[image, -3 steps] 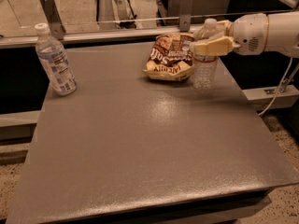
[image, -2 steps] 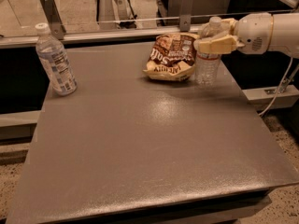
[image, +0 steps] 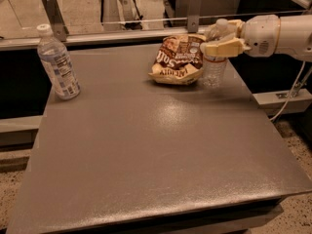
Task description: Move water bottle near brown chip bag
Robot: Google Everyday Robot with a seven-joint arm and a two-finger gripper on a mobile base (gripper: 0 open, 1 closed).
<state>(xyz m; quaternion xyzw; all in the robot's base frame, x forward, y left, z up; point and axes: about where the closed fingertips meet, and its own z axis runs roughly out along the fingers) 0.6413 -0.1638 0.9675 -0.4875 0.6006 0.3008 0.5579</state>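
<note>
The water bottle (image: 214,68), clear and ribbed with a white cap and a red-edged label band, stands upright on the grey table (image: 156,145) at the back right. It is right next to the brown chip bag (image: 176,60), which lies flat to its left, and it touches or nearly touches the bag's right edge. My gripper (image: 225,37) comes in from the right on a white arm and is shut on the bottle's upper part. One cream finger (image: 222,48) crosses the front of the bottle.
A second bottle with a large white-and-blue label (image: 57,63) stands at the table's back left. A metal rail with posts (image: 146,21) runs behind the table. A cable (image: 287,99) hangs off the right side.
Almost nothing. The gripper has stayed on the water bottle next to the chip bag, shifting only slightly; the bottle and the bag are where they were.
</note>
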